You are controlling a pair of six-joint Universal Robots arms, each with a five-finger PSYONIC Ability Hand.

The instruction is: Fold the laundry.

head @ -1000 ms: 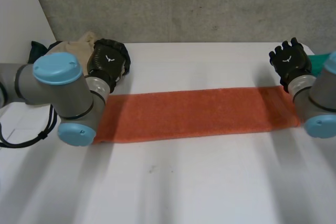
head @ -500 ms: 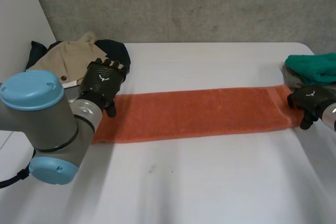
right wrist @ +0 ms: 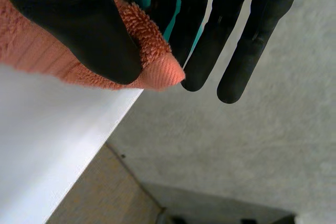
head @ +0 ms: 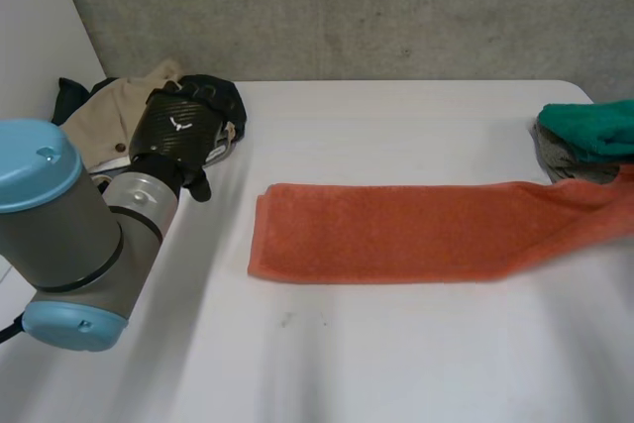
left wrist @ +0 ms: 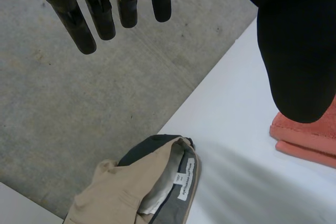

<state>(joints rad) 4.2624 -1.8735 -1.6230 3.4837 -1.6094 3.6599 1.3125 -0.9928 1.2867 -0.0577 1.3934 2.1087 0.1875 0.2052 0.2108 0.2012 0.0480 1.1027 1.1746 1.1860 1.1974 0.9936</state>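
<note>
Orange towel [head: 396, 230]: terry cloth, folded lengthwise into a long narrow strip, two layers showing at its left end in the left wrist view. It lies flat across the middle of the white table [head: 396, 354], running left to right. The left end is square and slightly curled. The right end narrows and slopes up off the table, just near of the green cloth [head: 589, 126].

Right hand [right wrist: 79, 24]: clamped on the towel's right corner. In the right wrist view the thumb presses the hemmed corner against the fingers [right wrist: 247, 40], which stay straight. The corner's tip pokes out between them, with the table's edge and the grey floor beyond.

Left hand [head: 178, 131]: held above the far-left part of the table, back of the hand toward the head camera, well apart from the towel's left end. Its fingers are straight and spread and hold nothing. It sits just beside the beige garment [head: 109, 111] and the dark garment [head: 226, 96] heaped at the far-left corner. A white label shows on the heap in the left wrist view.

Hard to make out: the towel's right end runs past the head view's edge. A grey cloth [head: 565, 160] under the green one is mostly covered. The left thumb hides part of the towel's end in the left wrist view.
</note>
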